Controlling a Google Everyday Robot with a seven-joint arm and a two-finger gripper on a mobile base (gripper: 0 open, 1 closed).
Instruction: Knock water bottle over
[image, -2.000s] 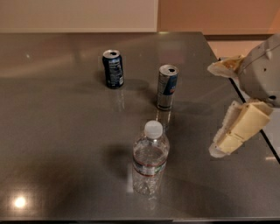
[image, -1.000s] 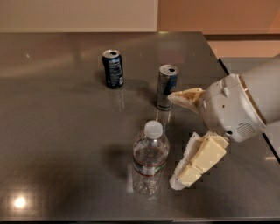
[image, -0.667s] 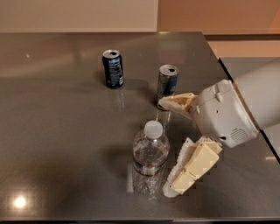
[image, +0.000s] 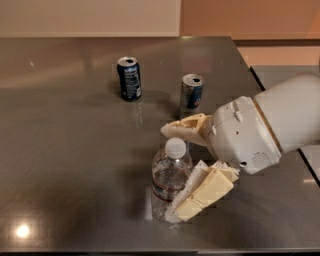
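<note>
Nearest you, the bottle (image: 165, 182) stands upright on the worktop (image: 70, 165), close to its near edge and a little right of middle. Your tool (image: 173, 170) has its fingers spread and pinches nothing: the near finger (image: 202, 192) lies against the bottle's lower right side, or just beside it, and the far finger (image: 182, 129) reaches past the white cap on the far side. The bottle sits roughly between them.

By my reading the approach is done and the knock is not; nothing has tipped. What is left is a grip to tip it by, best taken high on the bottle.

The worktop is smooth, grey and glossy, with a bright reflection near its left corner. Farther back stand a slim can (image: 191, 96) and, left of it, a dark blue can (image: 129, 78), both upright and well apart from the bottle. Beyond runs a pale wall (image: 90, 17).
</note>
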